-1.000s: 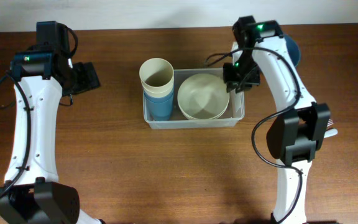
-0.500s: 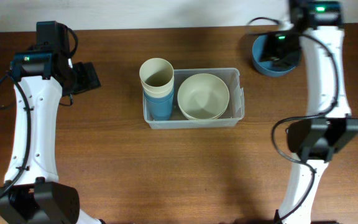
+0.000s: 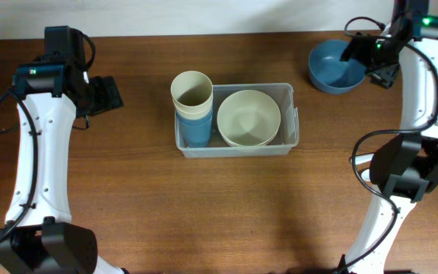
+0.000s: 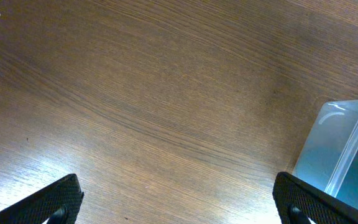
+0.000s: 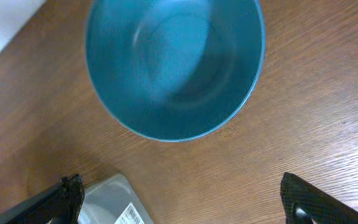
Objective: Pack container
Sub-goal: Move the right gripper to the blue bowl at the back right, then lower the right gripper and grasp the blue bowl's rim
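The right tool (image 5: 182, 202), fingers apart, hung by an empty blue bowl (image 3: 336, 67) at upper right. The left tool (image 4: 179, 202), fingers also apart, hung over the table (image 3: 128, 198) at left. Mid-frame, the container (image 3: 238, 151) held a cream bowl (image 3: 249, 117) and stacked cups (image 3: 192, 106).

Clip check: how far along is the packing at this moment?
Done: a cream bowl and stacked cups sit inside the container. In hand: nothing yet; the right gripper hangs open by the blue bowl, which rests on the table outside it. The left gripper is open, holding nothing. Left: grasp that bowl and pack it.
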You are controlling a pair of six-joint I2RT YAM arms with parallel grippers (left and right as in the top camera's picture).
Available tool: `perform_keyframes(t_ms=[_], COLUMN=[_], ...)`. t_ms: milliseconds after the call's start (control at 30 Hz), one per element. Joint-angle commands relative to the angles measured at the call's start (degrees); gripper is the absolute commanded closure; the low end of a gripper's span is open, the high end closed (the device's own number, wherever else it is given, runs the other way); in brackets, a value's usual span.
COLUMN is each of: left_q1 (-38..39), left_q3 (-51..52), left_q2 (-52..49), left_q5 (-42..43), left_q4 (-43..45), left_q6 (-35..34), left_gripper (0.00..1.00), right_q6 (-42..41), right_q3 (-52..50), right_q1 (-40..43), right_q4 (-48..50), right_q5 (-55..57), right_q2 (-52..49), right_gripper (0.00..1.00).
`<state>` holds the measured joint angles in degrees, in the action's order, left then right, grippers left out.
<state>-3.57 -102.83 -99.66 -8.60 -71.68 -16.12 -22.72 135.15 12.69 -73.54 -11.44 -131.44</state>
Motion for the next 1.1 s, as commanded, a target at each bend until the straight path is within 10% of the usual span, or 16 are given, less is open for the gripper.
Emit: perform_keyframes(t_ms=[0,1067], left_q1=[-0.2,-0.2], left_q3=[0.6,0.6], left_q2=[0.0,0.0], left_q5=[-0.2,-0.2], left_q4=[0.1,0.1], left_q6=[-0.6,-0.6], left_gripper=[0.0,0.0], right_q6=[-4.0,-13.8], right_q3=[-4.0,-4.8], right_q1=[-0.2,0.6], right_q4=[4.1,8.6], right_q5=[0.8,1.9], right_q2=[-0.3,-9.4], right_gripper=[0.0,0.01])
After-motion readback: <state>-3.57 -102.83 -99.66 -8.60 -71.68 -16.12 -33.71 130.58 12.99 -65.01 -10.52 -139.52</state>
